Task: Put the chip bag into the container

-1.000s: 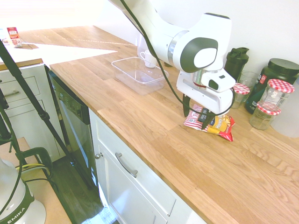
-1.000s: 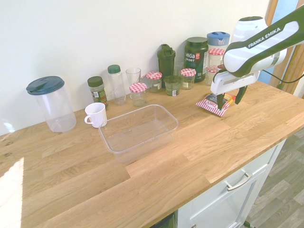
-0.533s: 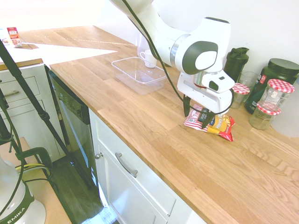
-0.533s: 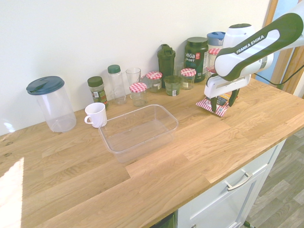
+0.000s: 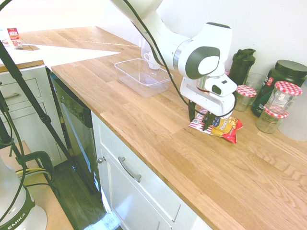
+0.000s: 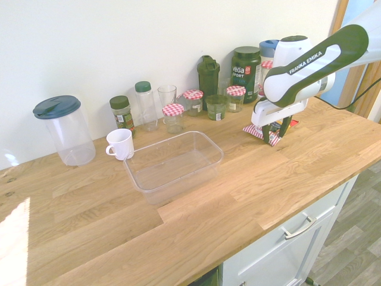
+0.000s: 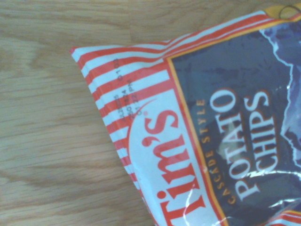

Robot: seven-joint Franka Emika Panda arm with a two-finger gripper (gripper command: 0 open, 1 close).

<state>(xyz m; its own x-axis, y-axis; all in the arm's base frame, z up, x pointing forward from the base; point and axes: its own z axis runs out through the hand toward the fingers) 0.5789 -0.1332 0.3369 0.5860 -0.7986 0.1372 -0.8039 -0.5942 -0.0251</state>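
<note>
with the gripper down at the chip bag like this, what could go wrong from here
The slick, crinkly chip bag could slip or bunch up as the gripper closes. On the way over, a low-hanging bag might catch the rim of the plastic tub or nudge the white mug right beside it.

A plain white wall [image 6: 137, 36] rises behind the pale wooden butcher-block counter [image 6: 95, 226]. White cabinets with curved metal handles [image 5: 129, 169] stand below, beside a dark-fronted dishwasher [image 5: 72, 115]. Grey wood-look flooring [image 6: 351, 226] shows past them. Bright light falls across the counter's far end.
</note>
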